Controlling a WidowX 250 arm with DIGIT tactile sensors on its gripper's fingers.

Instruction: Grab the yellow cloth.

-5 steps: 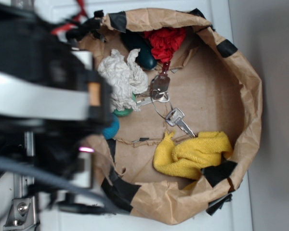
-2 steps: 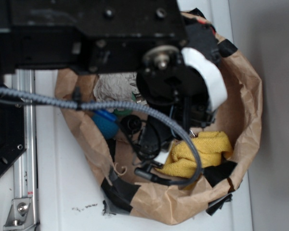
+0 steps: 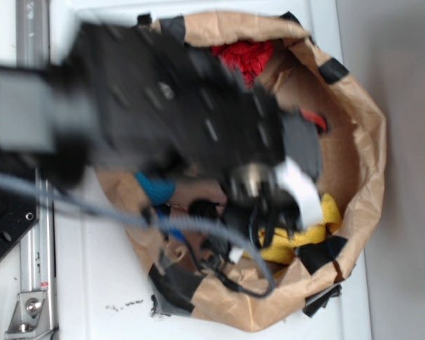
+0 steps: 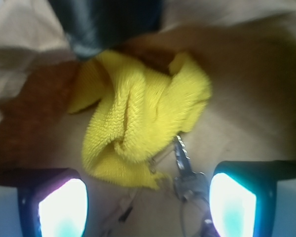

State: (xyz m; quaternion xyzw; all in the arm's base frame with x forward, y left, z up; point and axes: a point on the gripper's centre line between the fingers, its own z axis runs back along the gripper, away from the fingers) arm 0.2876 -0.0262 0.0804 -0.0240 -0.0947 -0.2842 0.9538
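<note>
The yellow cloth (image 4: 138,118) is a bright terry bundle with soft folds lying on the brown paper floor of the bag. In the wrist view it sits just ahead of my gripper (image 4: 147,205), whose two glowing fingertips (image 4: 63,210) stand wide apart and empty. In the exterior view only part of the yellow cloth (image 3: 319,227) shows at the lower right of the bag, under my blurred black arm and gripper (image 3: 273,205).
Keys on a ring (image 4: 185,173) lie against the cloth's near edge. A red cloth (image 3: 244,55) lies at the top of the paper bag (image 3: 368,142). A blue object (image 3: 156,188) sits by the left wall. Black tape patches (image 3: 322,253) line the rim.
My arm has swung over the bag and down toward its lower right, now covering the white cloth, the keys and most of the yellow cloth.
</note>
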